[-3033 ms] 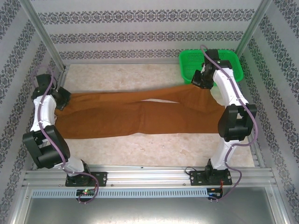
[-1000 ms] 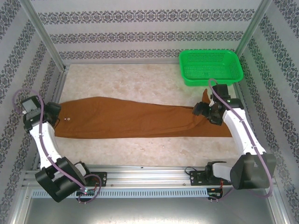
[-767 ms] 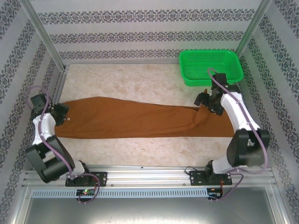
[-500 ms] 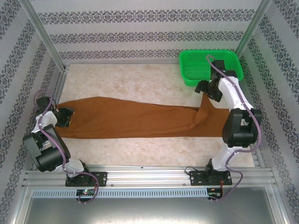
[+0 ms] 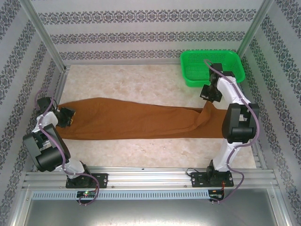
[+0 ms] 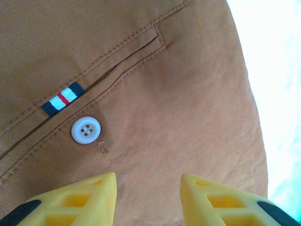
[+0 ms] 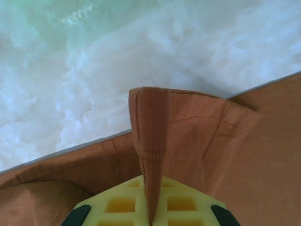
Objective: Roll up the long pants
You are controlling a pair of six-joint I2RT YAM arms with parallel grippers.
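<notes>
One pair of rust-brown plain cloth long pants (image 5: 136,120) lies stretched flat across the pale marbled table (image 5: 131,84), running from the left edge to the right, with the legs folded together into a single long band. The waist end is at the left and the leg ends are at the right.

The left gripper (image 5: 66,117) sits at the waist end, low over the cloth. In the left wrist view its two yellow fingers (image 6: 89,197) stand apart with nothing pinched between them, only the brown fabric behind. I cannot tell whether the tips touch it. Just beyond the tips there is one pale four-hole button (image 6: 86,130), one small woven tag striped navy, white and red (image 6: 62,98), and one stitched pocket slit (image 6: 122,61) running slantwise above them.

The right gripper (image 5: 208,92) is at the far right, just in front of the one green plastic mesh basket (image 5: 193,66) that stands in the table's far right corner. Its jaws are clamped on the hem of the long pants. In the right wrist view a narrow ridge of cloth comes straight out from between the two yellow fingers, and the hem folds open on either side. From above, that corner of the leg end is lifted off the table in a peak towards the gripper, while the rest of the garment lies flat.
</notes>
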